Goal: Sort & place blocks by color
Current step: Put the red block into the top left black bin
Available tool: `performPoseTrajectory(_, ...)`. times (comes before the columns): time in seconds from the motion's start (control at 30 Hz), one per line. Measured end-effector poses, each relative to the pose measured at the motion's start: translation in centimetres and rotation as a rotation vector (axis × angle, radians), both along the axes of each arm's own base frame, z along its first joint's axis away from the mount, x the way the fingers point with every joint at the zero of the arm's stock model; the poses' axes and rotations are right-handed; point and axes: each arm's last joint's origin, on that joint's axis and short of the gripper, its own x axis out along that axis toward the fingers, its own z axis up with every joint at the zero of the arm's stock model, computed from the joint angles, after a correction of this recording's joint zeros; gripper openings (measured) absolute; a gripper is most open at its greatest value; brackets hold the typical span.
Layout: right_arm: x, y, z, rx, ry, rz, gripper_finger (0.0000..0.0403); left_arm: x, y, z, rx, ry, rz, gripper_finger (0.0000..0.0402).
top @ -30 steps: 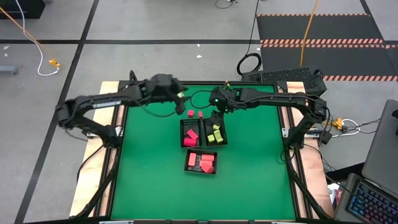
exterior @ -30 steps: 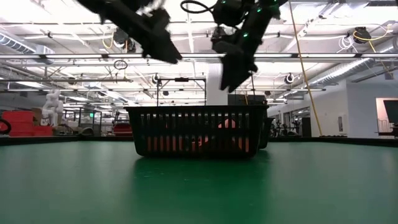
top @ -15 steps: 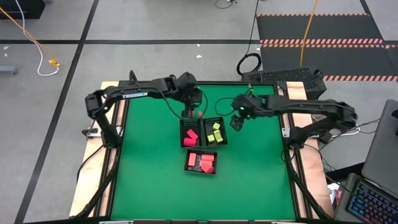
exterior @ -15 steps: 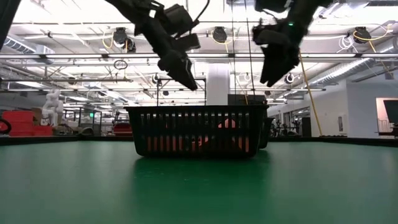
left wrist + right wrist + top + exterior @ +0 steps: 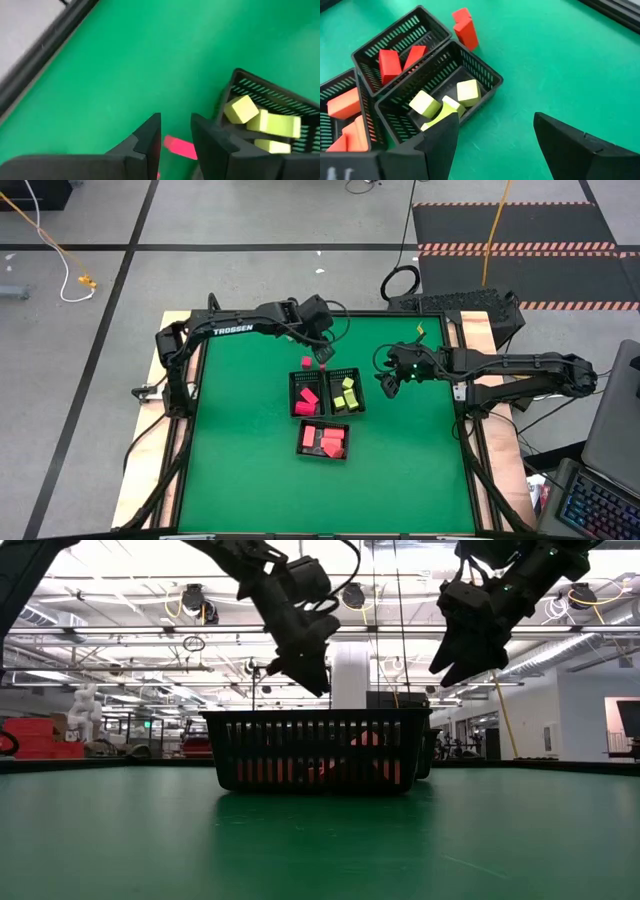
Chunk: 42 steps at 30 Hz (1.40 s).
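Note:
Two red blocks (image 5: 306,362) lie on the green table just beyond the far side of the trays; they also show in the right wrist view (image 5: 464,27). My left gripper (image 5: 323,358) hangs open above the right-hand one, which shows pink between the fingers (image 5: 179,146). In the low view this gripper (image 5: 312,678) stays higher than the tray rims. My right gripper (image 5: 384,385) floats wide open to the right of the trays (image 5: 495,140). The yellow-green blocks (image 5: 345,394) lie in the right-hand tray, and red blocks (image 5: 306,398) lie in the left-hand tray.
Three black mesh trays stand mid-table: a red-filled one (image 5: 293,380), the yellow-green one (image 5: 360,395) beside it, and another red-filled one (image 5: 303,448) nearer. Bare green table lies to the left, right and near side. A black frame (image 5: 200,370) borders the table.
My left gripper swung toward the table's right and came down over the loose red blocks beyond the trays. My right gripper drew away from above the yellow-green tray toward the table's right edge. No block has moved.

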Motion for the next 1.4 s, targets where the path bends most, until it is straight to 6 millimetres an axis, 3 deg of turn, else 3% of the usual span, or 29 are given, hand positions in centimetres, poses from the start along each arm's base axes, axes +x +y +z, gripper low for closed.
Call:
performPoseTrajectory(0.17, 0.3, 0.5, -0.1, -0.024, -0.007, 0.047, 0.0251, 0.4, -1.3, -0.2, -0.114, -0.023, 0.116, 0.0118)
performPoseTrajectory(0.63, 0.7, 1.4, 0.2, -0.045, -0.039, 0.107, 0.0251, 0.3, -3.7, -0.7, -0.078, 0.04, 0.494, 0.0136)
performPoseTrajectory(0.73, 0.8, 1.7, 0.3, -0.06, -0.045, 0.13, 0.0251, 1.2, -4.9, -0.4, -0.075, -0.01, 0.437, 0.0136)
performPoseTrajectory(0.9, 0.9, 2.1, 0.4, -0.08, -0.054, 0.173, 0.0251, 2.7, -7.0, 0.2, -0.104, -0.095, 0.088, 0.0136)
performPoseTrajectory(1.03, 0.9, 2.5, 0.4, -0.08, -0.054, 0.191, 0.0251, 3.9, -8.0, 1.1, -0.1, -0.231, 0.064, 0.0136)
performPoseTrajectory(1.17, 0.9, 3.1, 0.3, -0.075, -0.043, 0.225, 0.0251, 4.0, -7.1, 2.2, -0.156, -0.277, 0.158, 0.0136)
performPoseTrajectory(1.4, 1.0, 3.9, 0.3, -0.074, -0.049, 0.263, 0.0251, 1.7, -3.1, 1.9, -0.225, -0.167, 0.553, 0.0136)
